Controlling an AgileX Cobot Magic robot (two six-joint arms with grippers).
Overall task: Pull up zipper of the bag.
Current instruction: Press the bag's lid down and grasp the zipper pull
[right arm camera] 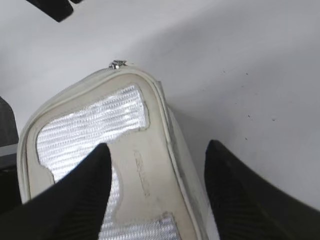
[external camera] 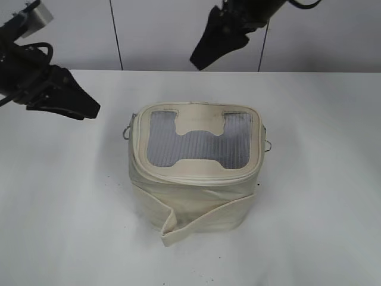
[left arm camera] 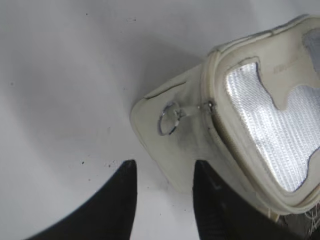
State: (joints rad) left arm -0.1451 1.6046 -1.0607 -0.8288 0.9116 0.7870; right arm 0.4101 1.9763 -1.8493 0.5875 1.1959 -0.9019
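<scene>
The bag sits between both raised arms, left tool and right tool spread apart, holding nothing.

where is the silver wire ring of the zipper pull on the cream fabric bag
In the left wrist view the silver wire ring hangs against the side of the cream fabric bag, just below the lid rim, ahead of the open left gripper; in the exterior view it is on the bag's left.

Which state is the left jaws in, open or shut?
Open: left gripper shows a gap with nothing between its jaws, hovering short of the zipper ring.
</scene>
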